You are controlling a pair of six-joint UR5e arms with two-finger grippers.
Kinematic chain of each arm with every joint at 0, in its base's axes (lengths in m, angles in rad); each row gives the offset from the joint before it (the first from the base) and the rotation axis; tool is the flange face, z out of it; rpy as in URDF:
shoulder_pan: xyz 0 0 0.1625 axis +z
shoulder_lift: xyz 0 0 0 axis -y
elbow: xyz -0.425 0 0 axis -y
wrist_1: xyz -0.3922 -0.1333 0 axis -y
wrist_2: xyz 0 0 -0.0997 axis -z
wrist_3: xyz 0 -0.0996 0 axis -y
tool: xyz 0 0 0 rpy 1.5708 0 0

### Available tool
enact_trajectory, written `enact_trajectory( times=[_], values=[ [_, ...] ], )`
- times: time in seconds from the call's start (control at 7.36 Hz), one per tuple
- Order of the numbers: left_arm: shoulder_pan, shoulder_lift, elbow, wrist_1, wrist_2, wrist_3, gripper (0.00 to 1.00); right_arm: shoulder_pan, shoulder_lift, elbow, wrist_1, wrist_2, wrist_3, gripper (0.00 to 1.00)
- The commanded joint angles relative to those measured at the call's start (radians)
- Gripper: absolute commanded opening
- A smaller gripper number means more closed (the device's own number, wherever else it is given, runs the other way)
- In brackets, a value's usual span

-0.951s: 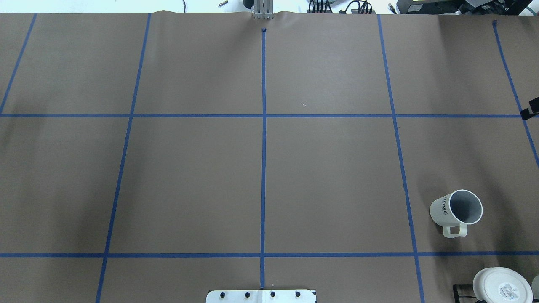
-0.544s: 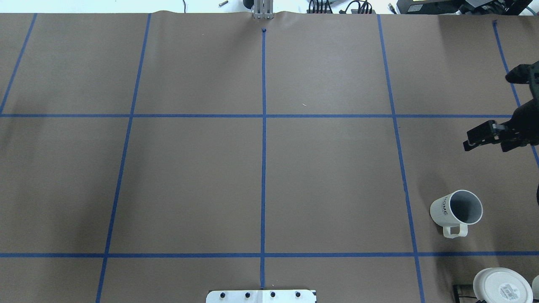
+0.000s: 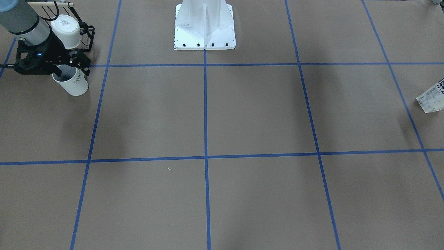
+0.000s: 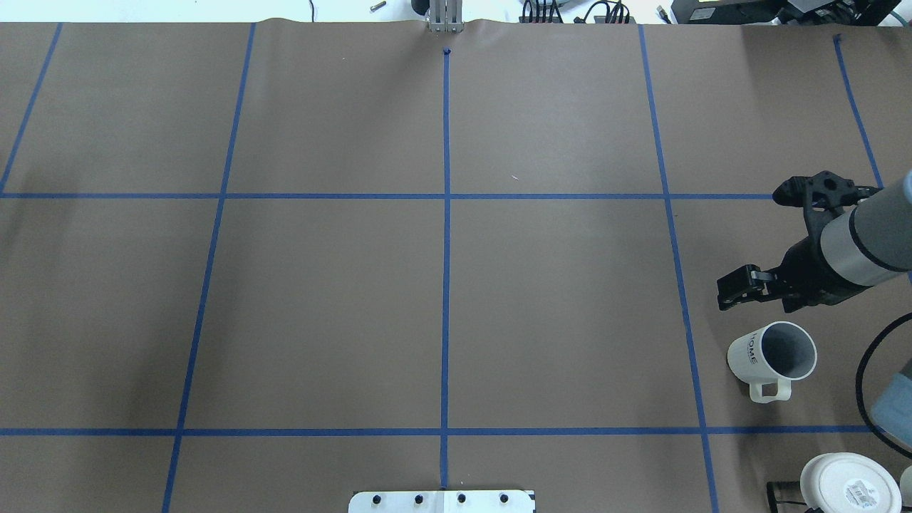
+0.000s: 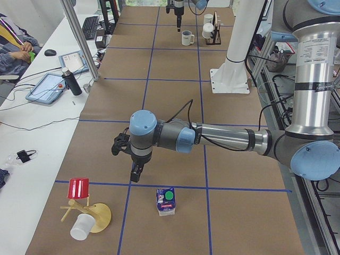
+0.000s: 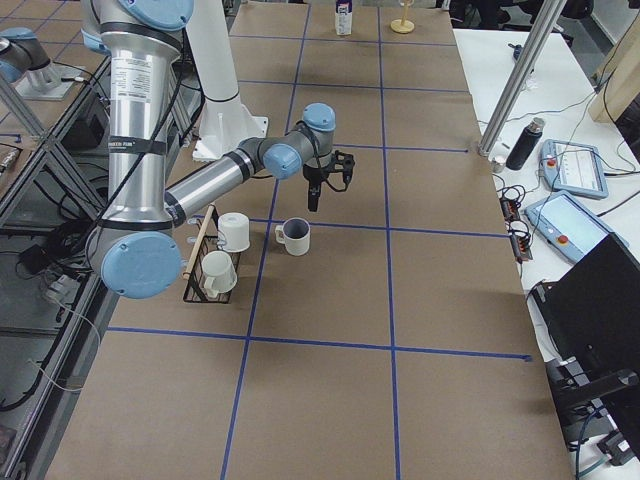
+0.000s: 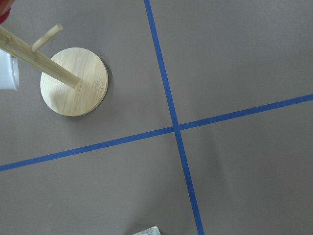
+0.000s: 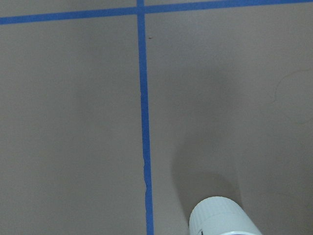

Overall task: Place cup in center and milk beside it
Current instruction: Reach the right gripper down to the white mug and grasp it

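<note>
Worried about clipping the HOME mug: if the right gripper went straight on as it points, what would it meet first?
Probably the table beside the cup: the right gripper points straight down, seemingly clear of the rim, though depth is unclear.

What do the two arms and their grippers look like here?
Both match: the left arm and right arm are silver-grey metal tubes with light blue round joint caps and a black cable trailing along each. The left gripper and right gripper are black, with slim black fingers; a small blue light glows on the right one's black wrist housing.
</note>
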Motion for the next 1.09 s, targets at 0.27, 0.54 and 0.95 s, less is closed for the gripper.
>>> enact_trajectory(
  times=[0.27,0.54,0.95],
  values=[
    [0.001,0.005,-0.006,-0.005,-0.001,-0.013,0.99,-0.063,-0.069,-0.030,0.036,-0.013,-0.007,0.75],
    [0.000,0.007,-0.015,-0.005,0.002,-0.013,0.99,-0.080,-0.064,-0.073,0.038,-0.014,-0.008,0.70],
    [0.000,0.005,-0.017,-0.005,0.004,-0.014,0.99,-0.082,-0.064,-0.075,0.036,-0.014,-0.004,0.00]
  ],
)
